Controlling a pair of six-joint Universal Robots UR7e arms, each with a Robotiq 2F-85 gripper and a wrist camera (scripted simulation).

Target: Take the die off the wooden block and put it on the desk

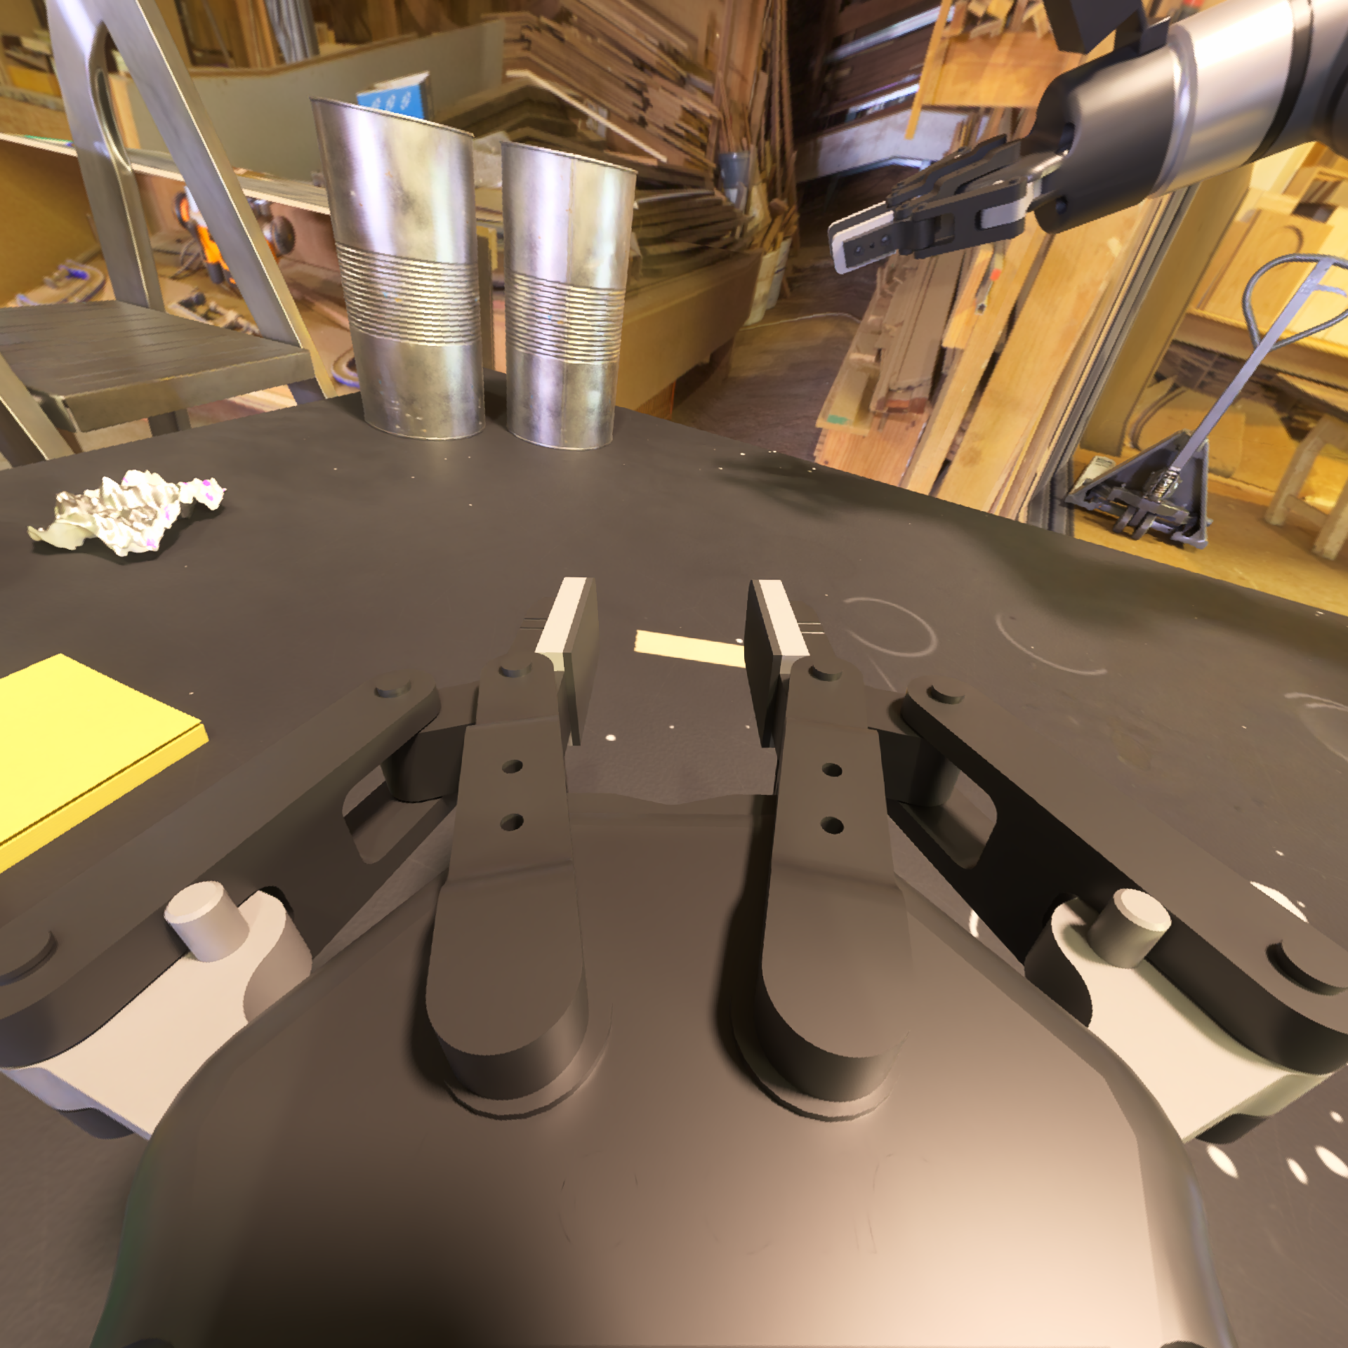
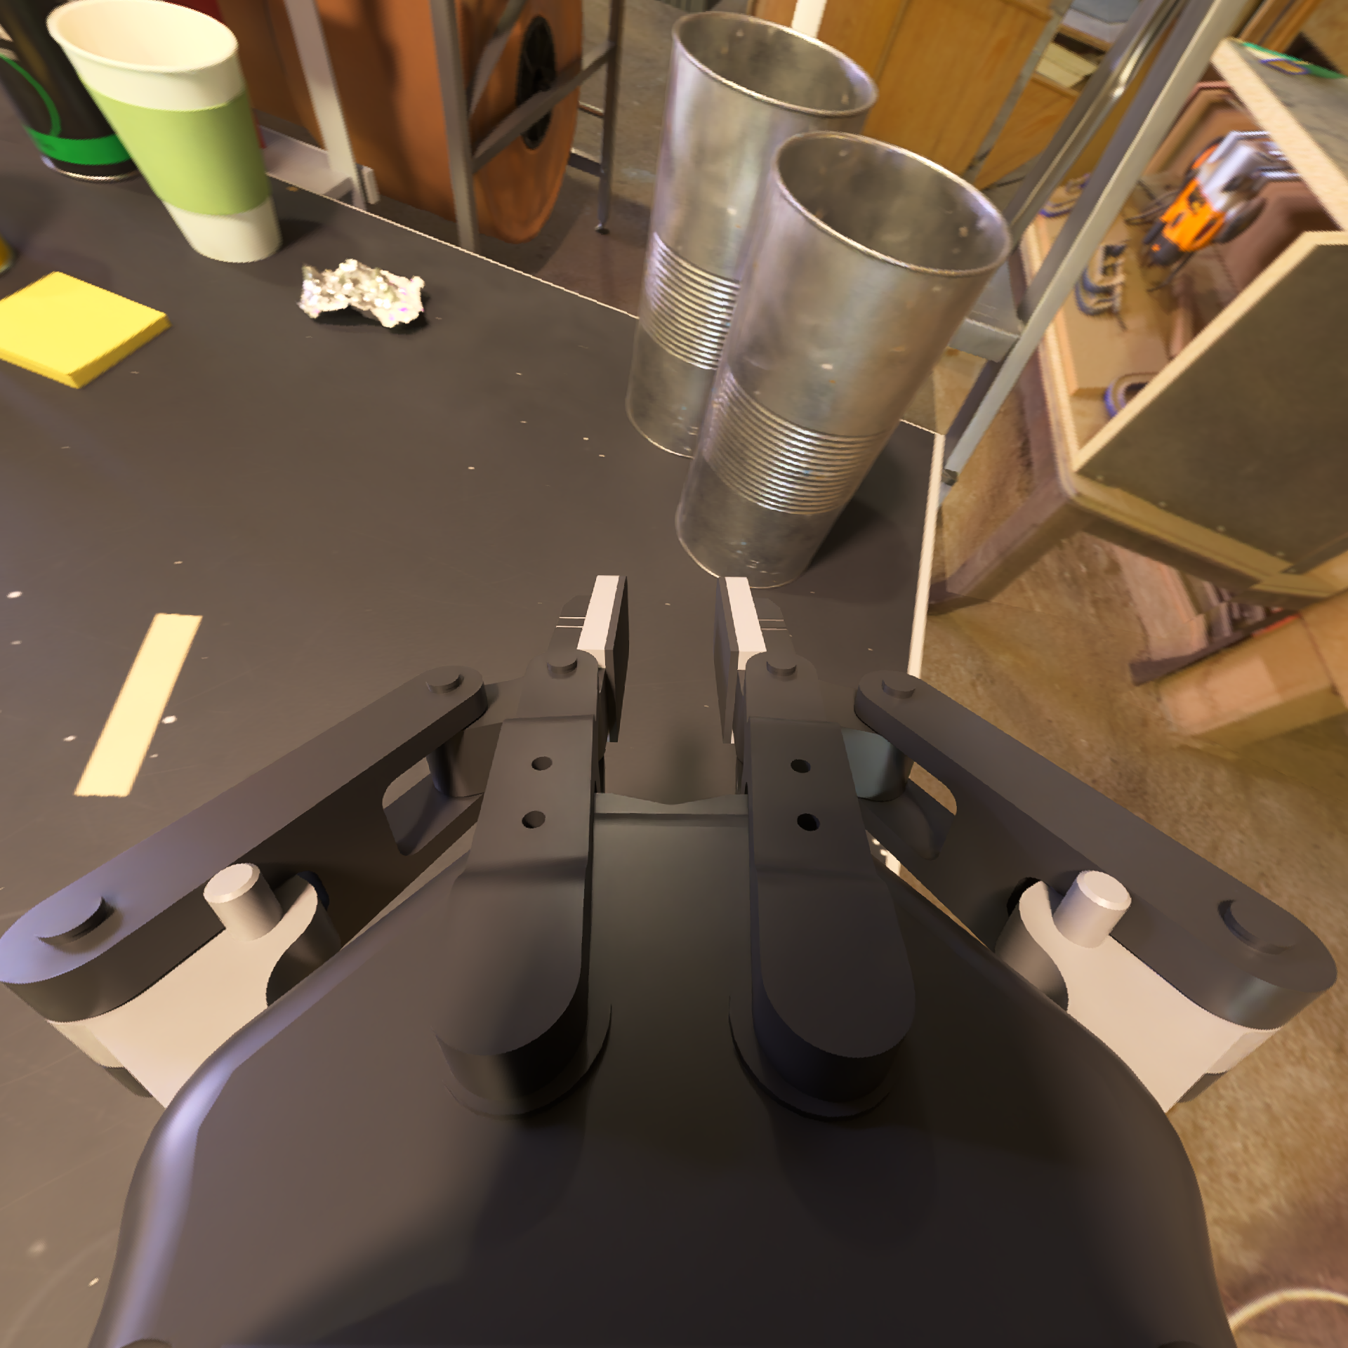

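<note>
No die and no wooden block show in either view. My left gripper (image 1: 671, 627) is open and empty, low over the dark desk (image 1: 408, 605), with a pale tape strip (image 1: 686, 648) lying between and beyond its fingertips. My right gripper (image 2: 671, 620) is open with a narrower gap and empty, above the desk (image 2: 365, 474) near its right edge. It also shows in the left wrist view (image 1: 861, 241), raised in the air at the upper right.
Two tall metal cans (image 1: 408, 292) (image 2: 824, 379) stand at the desk's far edge. Crumpled foil (image 1: 124, 514) (image 2: 361, 292) and a yellow pad (image 1: 80, 737) (image 2: 76, 328) lie to the left. A white-and-green paper cup (image 2: 182, 131) stands far left. The tape strip (image 2: 138, 704) lies left of my right gripper.
</note>
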